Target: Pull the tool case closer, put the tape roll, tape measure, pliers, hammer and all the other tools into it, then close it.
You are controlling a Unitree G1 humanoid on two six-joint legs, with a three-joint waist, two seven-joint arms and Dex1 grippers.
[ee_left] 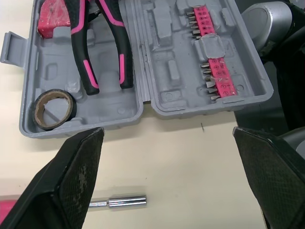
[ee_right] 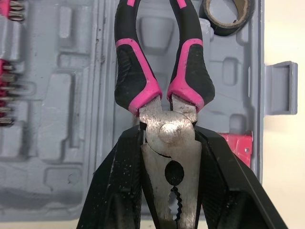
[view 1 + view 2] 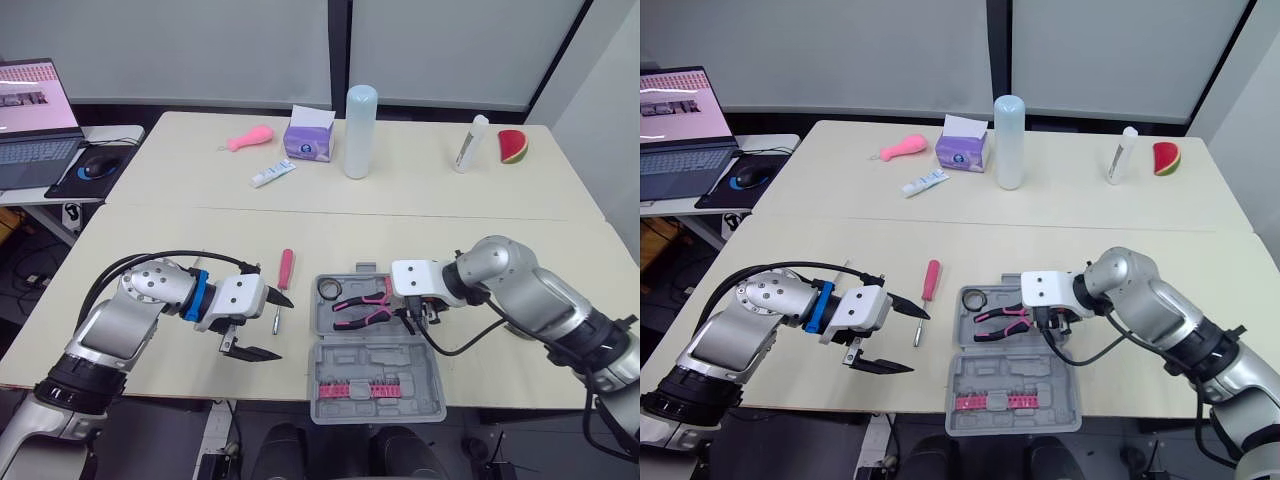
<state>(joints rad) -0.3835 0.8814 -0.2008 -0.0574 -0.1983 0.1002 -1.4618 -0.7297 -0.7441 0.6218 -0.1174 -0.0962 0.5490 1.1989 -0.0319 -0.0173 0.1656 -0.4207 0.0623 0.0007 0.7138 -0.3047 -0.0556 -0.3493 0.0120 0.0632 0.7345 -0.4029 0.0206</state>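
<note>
The grey tool case (image 3: 400,352) lies open at the table's near edge, with pink bits (image 3: 352,390) in its lid. My right gripper (image 2: 167,132) is shut on the metal head of the pink-and-black pliers (image 3: 362,305), whose handles reach over the case's tray. A tape roll (image 1: 53,109) sits in the tray corner, and a red tool (image 1: 47,20) lies partly hidden by the pliers. Left of the case my left gripper (image 3: 283,328) hangs wide open and holds nothing. The pink-handled screwdriver (image 3: 284,283) lies on the table just beyond it.
On the far table stand a tall white bottle (image 3: 360,130), a purple tissue box (image 3: 308,138), a pink toy (image 3: 250,138), a white tube (image 3: 272,173), a small bottle (image 3: 471,143) and a watermelon slice (image 3: 512,146). A laptop (image 3: 35,125) sits on the side desk at left.
</note>
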